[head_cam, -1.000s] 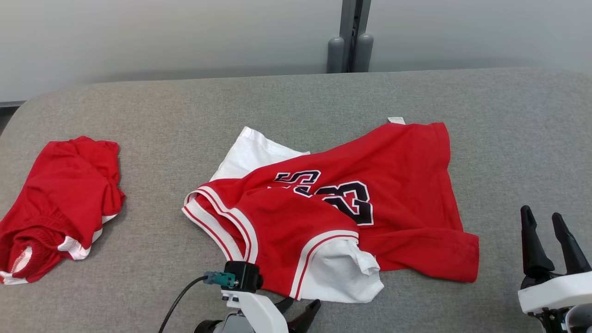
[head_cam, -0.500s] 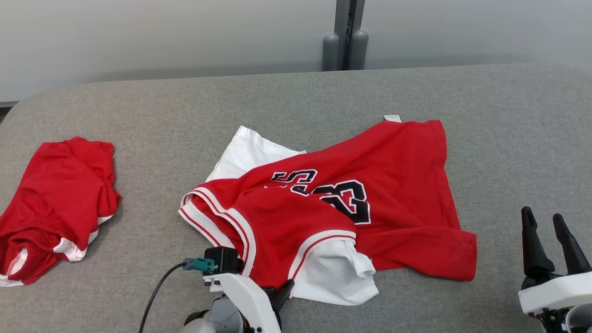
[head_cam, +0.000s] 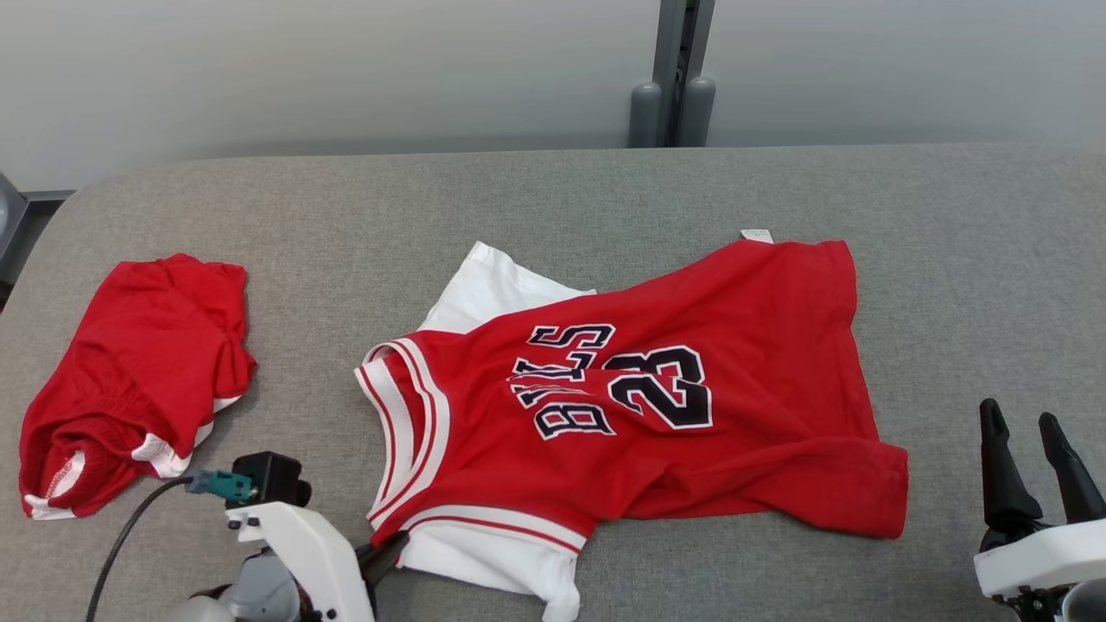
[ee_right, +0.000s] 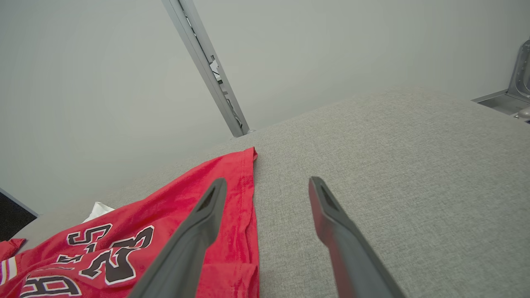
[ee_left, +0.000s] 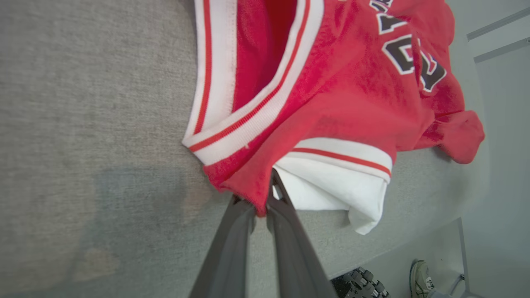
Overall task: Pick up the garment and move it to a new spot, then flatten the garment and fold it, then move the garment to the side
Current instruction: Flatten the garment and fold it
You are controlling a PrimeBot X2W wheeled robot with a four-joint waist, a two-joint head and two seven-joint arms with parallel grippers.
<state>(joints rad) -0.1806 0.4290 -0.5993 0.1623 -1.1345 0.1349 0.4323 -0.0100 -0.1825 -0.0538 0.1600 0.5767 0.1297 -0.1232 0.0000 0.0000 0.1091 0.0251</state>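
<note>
The garment (head_cam: 657,406) is a red jersey with white sleeves and the number 23, lying mostly spread on the grey table (head_cam: 553,199), neckline to the left. My left gripper (head_cam: 390,551) sits at the jersey's near left corner. In the left wrist view the left gripper (ee_left: 261,203) is shut on a pinch of red cloth of the garment (ee_left: 331,95), just beside the striped collar. My right gripper (head_cam: 1024,423) stands open near the table's front right, apart from the cloth. Seen from the right wrist, the right gripper (ee_right: 267,184) hovers beside the garment's (ee_right: 165,231) hem edge.
A crumpled pair of red shorts (head_cam: 138,371) lies at the table's left end. A grey post (head_cam: 674,78) stands behind the table's far edge. Beyond the near edge, a person's shoe (ee_left: 422,273) is on the floor.
My left gripper shut on the jersey's shoulder and drew it left and toward me, unfolding the flap so the lettering shows. The head camera shifted slightly. The right gripper stayed put.
</note>
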